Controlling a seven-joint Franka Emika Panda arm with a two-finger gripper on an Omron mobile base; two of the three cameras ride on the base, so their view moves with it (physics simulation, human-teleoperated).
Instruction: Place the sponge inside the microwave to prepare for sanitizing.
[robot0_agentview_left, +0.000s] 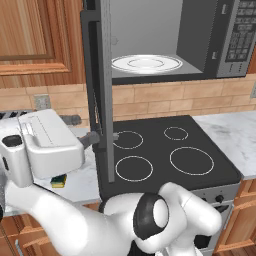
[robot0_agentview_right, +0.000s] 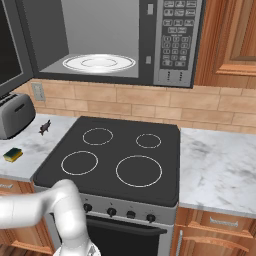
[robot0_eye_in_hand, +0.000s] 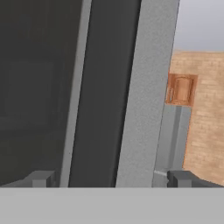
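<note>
The sponge (robot0_agentview_right: 13, 154), yellow with a dark green top, lies on the marble counter left of the stove. In the left base view the sponge (robot0_agentview_left: 60, 181) peeks out from under my hand. The microwave (robot0_agentview_left: 230, 40) (robot0_agentview_right: 175, 40) hangs above the stove with its door (robot0_agentview_left: 104, 75) (robot0_agentview_right: 10, 45) swung wide open. A white glass plate (robot0_agentview_left: 146, 63) (robot0_agentview_right: 98, 63) lies inside. My gripper (robot0_agentview_left: 102, 137) (robot0_eye_in_hand: 111, 179) is open, its fingers pointing at the outer face of the door (robot0_eye_in_hand: 109, 87) near its bottom corner. Nothing is held.
A black stove (robot0_agentview_left: 165, 150) (robot0_agentview_right: 115, 155) with several ring burners sits below the microwave. A silver toaster (robot0_agentview_right: 15, 115) and a small dark spiky object (robot0_agentview_right: 45, 127) stand on the left counter behind the sponge. More marble counter (robot0_agentview_right: 220, 165) extends to the right.
</note>
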